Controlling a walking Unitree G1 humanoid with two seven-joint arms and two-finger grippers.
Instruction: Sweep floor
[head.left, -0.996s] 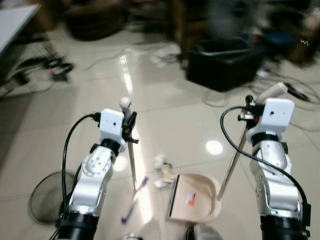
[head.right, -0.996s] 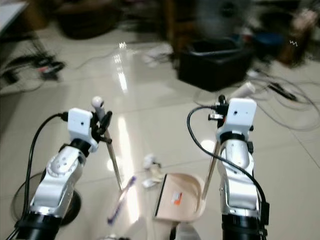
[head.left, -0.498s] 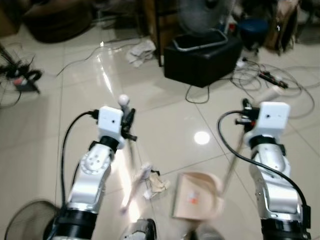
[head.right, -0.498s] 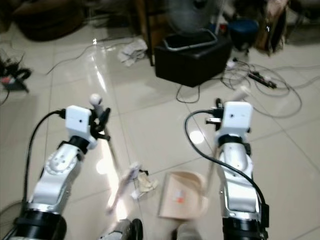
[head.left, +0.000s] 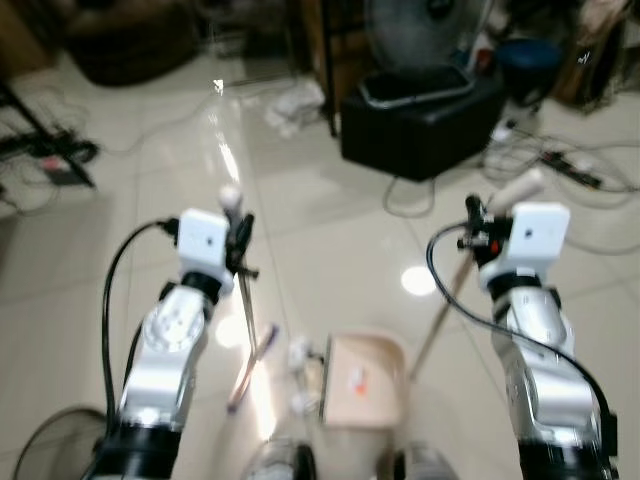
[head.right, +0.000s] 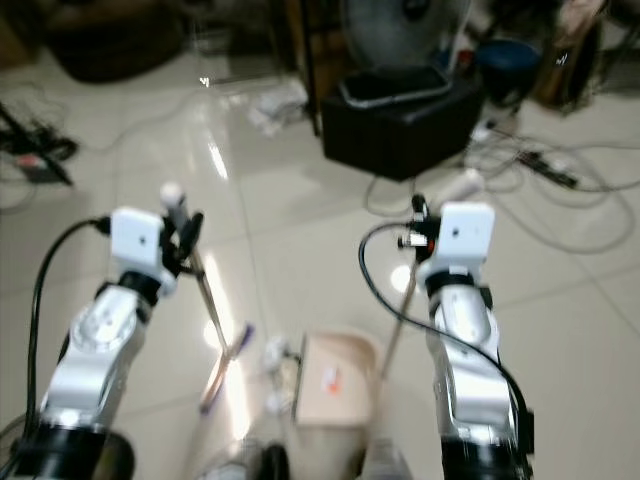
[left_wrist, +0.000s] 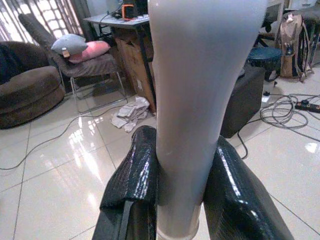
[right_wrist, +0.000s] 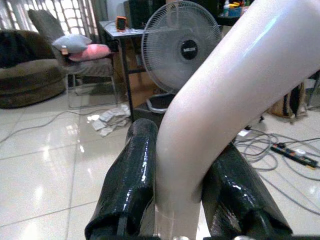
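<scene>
The left tool (left_wrist: 172, 192) is clamped on the pale handle of the broom (head.left: 243, 300), whose thin shaft runs down to a purple-tinted head resting on the tiled floor (head.left: 330, 240). The right tool (right_wrist: 182, 195) is clamped on the curved pale handle of the dustpan (head.left: 362, 380); the pan sits flat on the floor in front of the robot, its shaft slanting up to the right arm. A few pieces of white litter (head.left: 300, 352) lie on the floor between the broom head and the open edge of the dustpan, just beside the pan. The head views are blurred, so the exact contact between litter and pan lip cannot be judged. Risks from this position: a fast broom stroke may scatter the light scraps past the pan instead of into it; if the pan lip lifts off the tile, litter is likely to slide underneath; the glossy floor offers little friction, so the pan may skid when the broom pushes against it. A black box (head.left: 420, 125), a standing fan (right_wrist: 181, 47) and loose cables (head.left: 560, 165) lie farther ahead; walking toward them with both long handles held could snag a cable.
</scene>
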